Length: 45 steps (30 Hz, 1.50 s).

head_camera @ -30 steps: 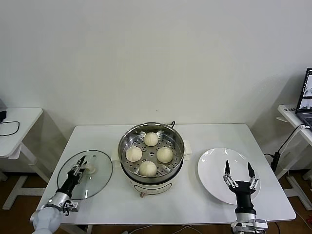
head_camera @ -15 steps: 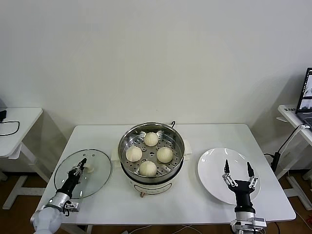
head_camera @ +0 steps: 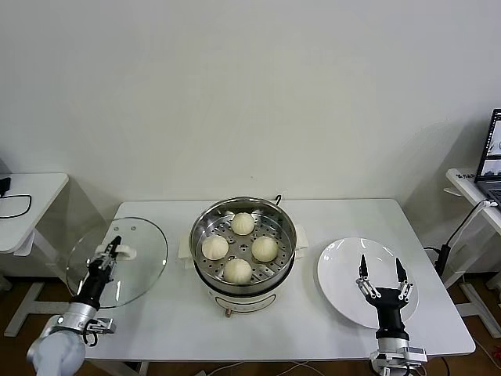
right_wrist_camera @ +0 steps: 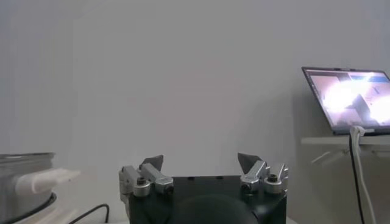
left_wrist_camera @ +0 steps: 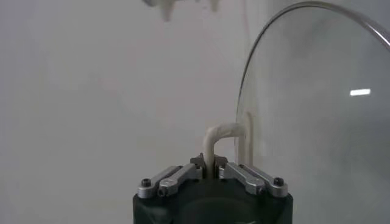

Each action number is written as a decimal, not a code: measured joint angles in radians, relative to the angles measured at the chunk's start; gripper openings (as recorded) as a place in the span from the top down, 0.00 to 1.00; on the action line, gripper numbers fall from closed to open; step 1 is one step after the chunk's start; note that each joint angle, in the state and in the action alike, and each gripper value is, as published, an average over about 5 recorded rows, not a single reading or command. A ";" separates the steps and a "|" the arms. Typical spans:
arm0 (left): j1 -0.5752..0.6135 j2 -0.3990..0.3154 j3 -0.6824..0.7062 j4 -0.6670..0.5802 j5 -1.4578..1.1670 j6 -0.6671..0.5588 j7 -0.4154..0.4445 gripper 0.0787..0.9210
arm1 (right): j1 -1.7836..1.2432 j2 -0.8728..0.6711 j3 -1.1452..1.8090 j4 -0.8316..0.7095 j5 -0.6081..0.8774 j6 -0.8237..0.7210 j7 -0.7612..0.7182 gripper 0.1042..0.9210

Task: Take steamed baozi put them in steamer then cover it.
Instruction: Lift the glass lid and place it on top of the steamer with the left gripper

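left gripper (head_camera: 112, 248): clamped on the white handle (left_wrist_camera: 226, 139) of the cover, out over the table's left end. From the wrist cam you can see the fingers pinched tight on that handle loop.

cover (head_camera: 117, 261): clear glass lid with a metal rim, lifted and tilted, hanging partly past the table's left edge, well apart from the pot.

steamer (head_camera: 243, 245): shiny steel pot on its cream base, sitting mid-table, no lid on it, perforated tray showing inside.

steamed baozi: all four are on the tray in a diamond. One at the back (head_camera: 243, 223), one left (head_camera: 215, 247), one right (head_camera: 264, 248), one at the front (head_camera: 237, 271). Close together, can't really tell if they touch.

right gripper (head_camera: 382, 280): parked upright over the near part of the white plate, fingers spread wide with nothing between them.

white plate (head_camera: 347, 264): on the table's right side, just beside the steamer.

table (head_camera: 168, 313): white, holds the steamer and the plate.

laptop (head_camera: 492, 155): open and lit on a side desk off to the right.

side table (head_camera: 23, 202): small white one off to the left with a black cable lying on it.
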 measured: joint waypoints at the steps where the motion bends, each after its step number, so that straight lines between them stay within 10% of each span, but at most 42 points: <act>1: 0.009 0.005 0.000 -0.026 -0.016 0.017 0.013 0.87 | 0.001 0.000 0.000 0.000 0.000 0.000 0.000 0.12; 24: 0.022 0.156 0.291 -0.500 -0.171 0.436 0.377 0.87 | 0.011 0.009 0.018 -0.018 -0.002 0.001 -0.002 0.12; 45: -0.201 0.121 0.754 -0.542 -0.069 0.793 0.546 0.87 | 0.013 0.023 0.032 -0.036 -0.018 0.001 -0.002 0.12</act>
